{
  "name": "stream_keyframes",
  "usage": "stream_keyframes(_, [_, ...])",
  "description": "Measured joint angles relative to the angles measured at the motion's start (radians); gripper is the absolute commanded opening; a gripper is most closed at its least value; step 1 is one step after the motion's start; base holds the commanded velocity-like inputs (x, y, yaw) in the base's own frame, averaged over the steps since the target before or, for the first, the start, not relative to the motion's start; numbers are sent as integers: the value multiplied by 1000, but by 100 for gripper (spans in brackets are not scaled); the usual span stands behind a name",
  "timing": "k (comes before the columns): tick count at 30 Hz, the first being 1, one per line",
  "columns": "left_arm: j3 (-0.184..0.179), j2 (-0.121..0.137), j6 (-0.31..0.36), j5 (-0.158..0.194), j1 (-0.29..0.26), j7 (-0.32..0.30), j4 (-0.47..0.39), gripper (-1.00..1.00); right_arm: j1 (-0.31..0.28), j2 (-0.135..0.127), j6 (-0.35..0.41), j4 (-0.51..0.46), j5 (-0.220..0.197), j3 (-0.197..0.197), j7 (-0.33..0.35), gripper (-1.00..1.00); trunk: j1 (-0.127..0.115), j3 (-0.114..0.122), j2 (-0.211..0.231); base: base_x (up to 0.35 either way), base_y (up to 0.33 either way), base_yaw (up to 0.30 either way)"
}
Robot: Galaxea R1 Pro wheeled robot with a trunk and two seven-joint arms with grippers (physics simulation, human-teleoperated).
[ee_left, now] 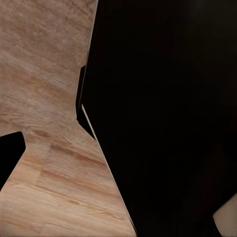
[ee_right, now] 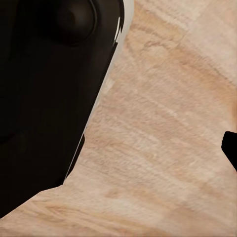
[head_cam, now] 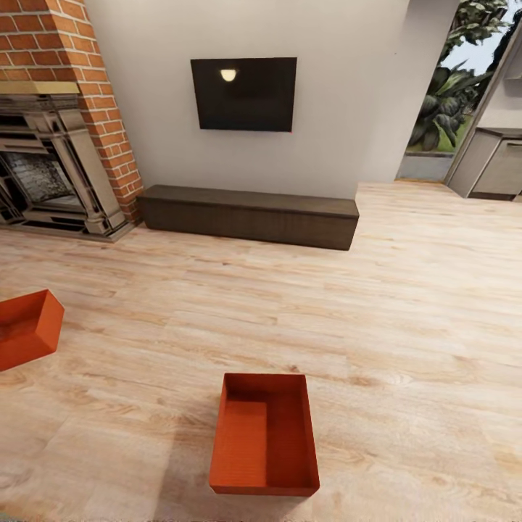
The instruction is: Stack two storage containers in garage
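Two orange-red containers, one near (head_cam: 264, 435), one far left (head_cam: 25, 326), on plank floor (head_cam: 406, 312); tool states: cannot tell.

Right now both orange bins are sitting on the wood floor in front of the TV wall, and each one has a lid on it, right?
Not quite: the nearer bin is open-topped, with no lid, as the head view shows; the cut-off other bin shows no lid either. Both do sit on the wood floor.
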Motion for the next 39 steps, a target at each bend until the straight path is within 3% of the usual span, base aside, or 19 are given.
stream_keyframes(39, [-1,0,0,0,0,0,1,100,0,0,1,0,0,0,0,100,0,-63,0,0,0,0])
